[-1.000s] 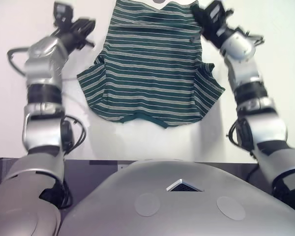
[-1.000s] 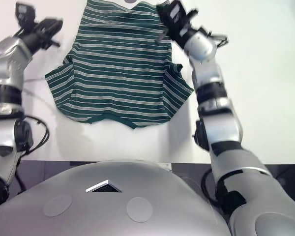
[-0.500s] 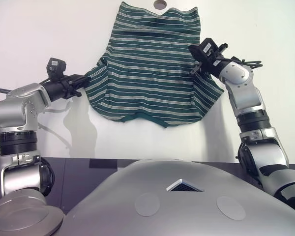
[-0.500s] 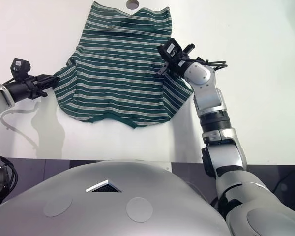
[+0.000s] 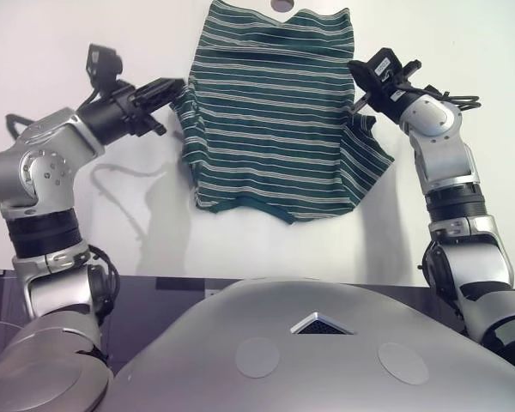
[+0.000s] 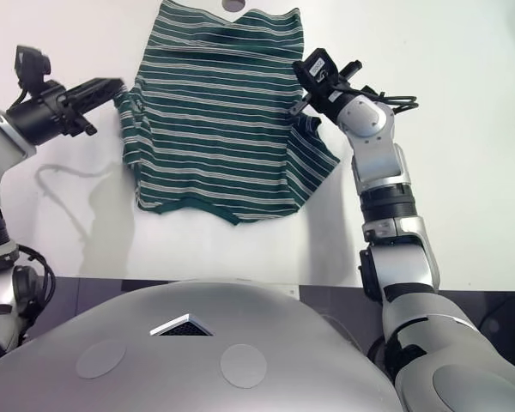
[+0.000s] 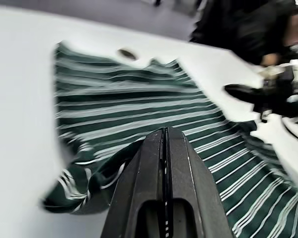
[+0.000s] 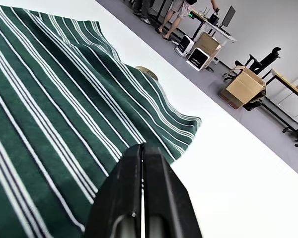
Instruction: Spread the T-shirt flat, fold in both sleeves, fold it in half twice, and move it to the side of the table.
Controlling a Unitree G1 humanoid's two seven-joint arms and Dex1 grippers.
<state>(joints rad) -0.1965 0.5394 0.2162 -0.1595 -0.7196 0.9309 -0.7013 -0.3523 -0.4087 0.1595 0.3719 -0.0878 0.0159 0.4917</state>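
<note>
"Fingers?"
"The left gripper [image 5: 178,84] is clamped on the T-shirt [image 5: 275,129] at its left sleeve, which is folded inward. The right gripper [image 5: 360,94] is pressed shut at the right edge."
"Shirt?"
"Green-striped and rumpled, lying mid-table [image 5: 112,232]."

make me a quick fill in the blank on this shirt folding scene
1. The T-shirt is dark green with thin ____ stripes.
2. The sleeve on the robot's ____ side lies spread out on the table, not yet folded in.
3. The left gripper and the right gripper both have their fingers ____.
Missing words: white; right; shut.
</note>
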